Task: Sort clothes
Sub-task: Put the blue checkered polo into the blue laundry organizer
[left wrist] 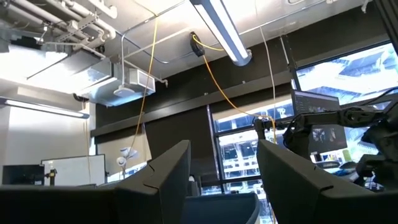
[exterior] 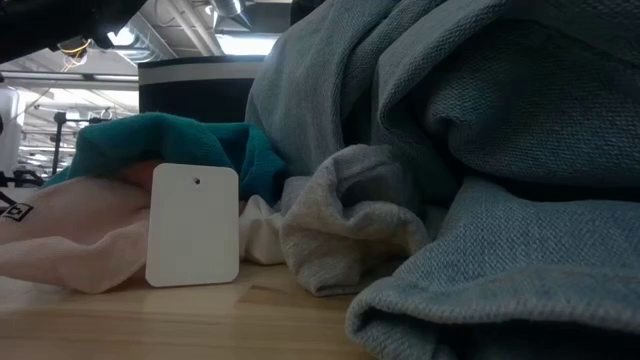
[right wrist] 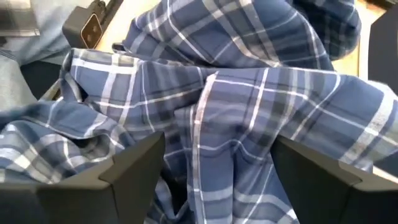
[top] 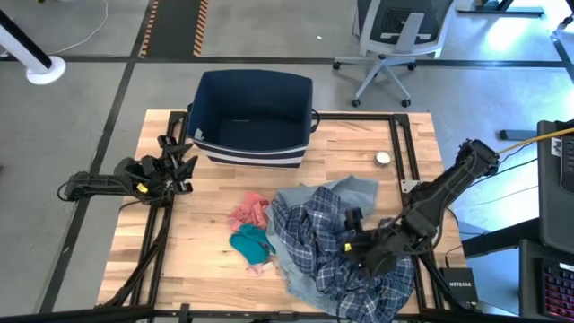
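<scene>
The navy-white plaid shirt (top: pixel 323 256) lies crumpled on the pale blue-grey denim piece (top: pixel 345 193) at the table's near right. A pink piece (top: pixel 249 211) and a teal piece (top: pixel 251 240) lie to their left. In the low view the denim (exterior: pixel 480 120), teal (exterior: pixel 170 140), pink (exterior: pixel 60 240) and a pale grey-white piece (exterior: pixel 340 230) rest on the table. My right gripper (top: pixel 352 226) is open, over the plaid shirt (right wrist: pixel 236 112). My left gripper (top: pixel 179 166) is open and empty at the table's left edge, tipped up toward the ceiling (left wrist: pixel 224 168). My right gripper comes at the plaid shirt from above, slanting from the table's right. Its open fingers (right wrist: pixel 124 168) show on either side of a raised fold of the shirt (right wrist: pixel 217 124). I cannot tell whether they touch the cloth. The shirt lies slack on the pile.
The navy fabric bin with white stripes (top: pixel 253 117) stands open at the table's far middle and shows behind the pile (exterior: pixel 195 90). A small round object (top: pixel 383 158) lies at the far right. A white tag (exterior: pixel 193 225) stands by the pink piece. Bare wood (top: pixel 193 242) shows near left.
</scene>
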### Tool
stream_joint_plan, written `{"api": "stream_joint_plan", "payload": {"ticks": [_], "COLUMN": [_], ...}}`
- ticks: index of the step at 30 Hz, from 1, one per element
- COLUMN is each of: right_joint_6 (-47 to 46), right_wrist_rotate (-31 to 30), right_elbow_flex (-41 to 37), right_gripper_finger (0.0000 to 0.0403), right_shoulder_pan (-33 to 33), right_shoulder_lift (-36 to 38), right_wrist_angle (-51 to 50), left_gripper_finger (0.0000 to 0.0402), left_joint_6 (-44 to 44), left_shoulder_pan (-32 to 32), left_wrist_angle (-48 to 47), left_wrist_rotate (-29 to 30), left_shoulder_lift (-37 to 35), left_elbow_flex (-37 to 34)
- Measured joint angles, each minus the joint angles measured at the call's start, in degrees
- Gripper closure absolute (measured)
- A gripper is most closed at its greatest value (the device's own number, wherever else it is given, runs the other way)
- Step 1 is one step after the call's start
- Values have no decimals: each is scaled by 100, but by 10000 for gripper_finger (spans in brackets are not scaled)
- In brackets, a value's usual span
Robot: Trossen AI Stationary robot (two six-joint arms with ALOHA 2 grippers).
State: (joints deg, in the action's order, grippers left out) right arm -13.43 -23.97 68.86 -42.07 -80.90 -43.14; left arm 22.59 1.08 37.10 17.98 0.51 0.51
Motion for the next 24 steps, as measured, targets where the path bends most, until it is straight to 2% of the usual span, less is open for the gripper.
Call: {"api": "stream_joint_plan", "payload": {"ticks": [5,10,20,24], "right_joint_6": [-56,352,874,947], "right_wrist_rotate": [98,406,143,167], "right_elbow_flex": [0,0,2,4], "right_gripper_finger": [93,93,94,123], "right_shoulder_pan": [111,173,500,730], "right_shoulder_lift": [-317,-836,-1670,-1833], "right_wrist_angle": [42,432,320,104], "left_gripper_finger": [222,222,222,222], "left_joint_6": [-4,-29,-85,-63], "left_shoulder_pan": [0,0,0,0], "left_wrist_angle": [2,2,0,0], "left_wrist_rotate": [2,2,2,2], "left_shoulder_lift": [1,0,1,0], "left_elbow_flex": [0,0,0,0]}}
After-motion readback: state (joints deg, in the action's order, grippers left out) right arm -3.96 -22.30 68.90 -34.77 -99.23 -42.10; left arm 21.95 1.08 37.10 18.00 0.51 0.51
